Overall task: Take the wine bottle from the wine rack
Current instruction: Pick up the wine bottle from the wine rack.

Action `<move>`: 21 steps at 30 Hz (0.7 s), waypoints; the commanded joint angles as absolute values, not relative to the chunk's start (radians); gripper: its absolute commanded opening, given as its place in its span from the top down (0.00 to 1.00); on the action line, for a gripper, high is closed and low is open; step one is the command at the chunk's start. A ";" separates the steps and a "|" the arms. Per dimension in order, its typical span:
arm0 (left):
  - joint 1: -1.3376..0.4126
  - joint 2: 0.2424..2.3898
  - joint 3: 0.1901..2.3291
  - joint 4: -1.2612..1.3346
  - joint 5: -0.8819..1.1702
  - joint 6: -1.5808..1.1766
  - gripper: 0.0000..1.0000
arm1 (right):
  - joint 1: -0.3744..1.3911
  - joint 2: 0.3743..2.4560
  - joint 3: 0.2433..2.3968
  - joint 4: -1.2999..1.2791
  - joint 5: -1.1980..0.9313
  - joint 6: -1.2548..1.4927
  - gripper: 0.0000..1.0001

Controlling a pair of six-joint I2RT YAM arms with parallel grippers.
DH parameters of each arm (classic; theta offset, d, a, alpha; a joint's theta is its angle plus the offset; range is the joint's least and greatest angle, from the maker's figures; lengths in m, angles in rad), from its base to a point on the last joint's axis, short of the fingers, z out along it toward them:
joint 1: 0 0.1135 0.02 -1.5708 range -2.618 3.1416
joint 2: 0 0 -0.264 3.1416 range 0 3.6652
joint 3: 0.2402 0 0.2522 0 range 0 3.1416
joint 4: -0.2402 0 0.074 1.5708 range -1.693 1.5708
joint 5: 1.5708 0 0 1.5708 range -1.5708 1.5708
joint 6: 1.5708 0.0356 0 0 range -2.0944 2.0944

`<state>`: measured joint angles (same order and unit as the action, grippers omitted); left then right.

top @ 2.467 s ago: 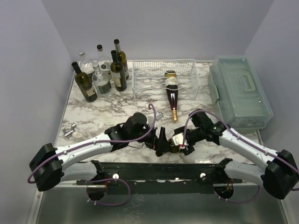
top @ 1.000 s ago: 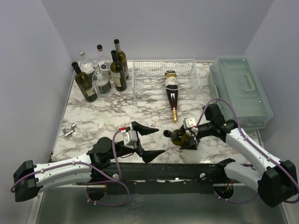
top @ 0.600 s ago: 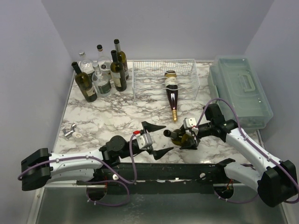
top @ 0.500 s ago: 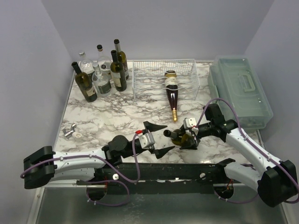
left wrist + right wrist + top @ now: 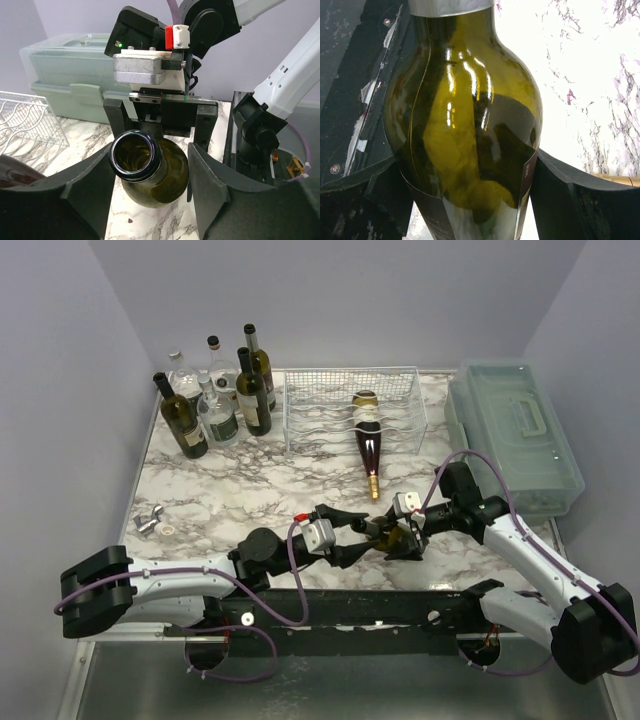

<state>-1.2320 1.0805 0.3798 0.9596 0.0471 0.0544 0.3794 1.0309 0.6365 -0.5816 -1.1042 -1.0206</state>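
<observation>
While the right claw (image 5: 406, 536) is gripping the wine bottle (image 5: 150, 172) round its body at the front of the bench (image 5: 250, 490), well apart from the wine rack (image 5: 340, 405), the left claw (image 5: 368, 532) is straddling the neck, jaws part open. One finger (image 5: 95, 185) is sitting at the lip and the other is showing a gap. Bottle is tilting steeply upward, open mouth pointing at the left arm. Glass is reading olive green and see-through, with round shoulders, a thick dark lip ring and a label edge showing between the right claw's fingers. Dark red bottle (image 5: 367, 445) with a gold foil neck is lying in the rack.
</observation>
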 commanded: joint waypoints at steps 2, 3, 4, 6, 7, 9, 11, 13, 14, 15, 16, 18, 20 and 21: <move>-1.237 1.103 0.397 1.018 0.024 0.034 0.44 | 0.375 1.008 0.672 -0.575 -1.180 -1.022 1.00; -1.237 1.107 0.397 1.021 0.023 0.034 0.45 | 0.375 1.009 0.671 -0.575 -1.181 -1.022 1.00; -1.238 1.108 0.397 1.024 0.020 0.033 0.46 | 0.374 1.008 0.670 -0.575 -1.180 -1.023 1.00; -1.237 1.113 0.397 1.029 0.021 0.032 0.48 | 0.374 1.008 0.669 -0.575 -1.180 -1.023 1.00; -1.237 1.116 0.397 1.030 0.021 0.032 0.48 | 0.374 1.009 0.671 -0.575 -1.180 -1.023 1.00; -1.237 1.120 0.397 1.035 0.020 0.032 0.51 | 0.374 1.009 0.669 -0.575 -1.180 -1.023 1.00; -1.237 1.123 0.397 1.038 0.021 0.033 0.55 | 0.374 1.011 0.669 -0.576 -1.180 -1.023 1.00; -1.237 1.126 0.396 1.041 0.023 0.034 0.57 | 0.374 1.011 0.670 -0.577 -1.181 -1.025 1.00; -1.238 1.129 0.397 1.041 0.025 0.034 0.57 | 0.374 1.010 0.670 -0.576 -1.181 -1.025 1.00; -1.237 1.130 0.397 1.043 0.027 0.033 0.57 | 0.374 1.010 0.669 -0.577 -1.180 -1.025 1.00; -1.237 1.132 0.397 1.043 0.030 0.033 0.59 | 0.374 1.010 0.670 -0.577 -1.180 -1.025 1.00; -1.237 1.135 0.399 1.044 0.035 0.034 0.66 | 0.374 1.010 0.670 -0.578 -1.181 -1.026 1.00; -1.237 1.137 0.400 1.045 0.039 0.035 0.76 | 0.374 1.010 0.670 -0.578 -1.180 -1.027 1.00; -1.236 1.138 0.400 1.044 0.044 0.034 0.85 | 0.374 1.009 0.669 -0.578 -1.181 -1.026 1.00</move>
<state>-1.2320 1.1252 0.3798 1.0187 0.0254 0.0280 0.3794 1.0306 0.6369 -0.5842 -1.1156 -1.0393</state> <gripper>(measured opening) 0.321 0.781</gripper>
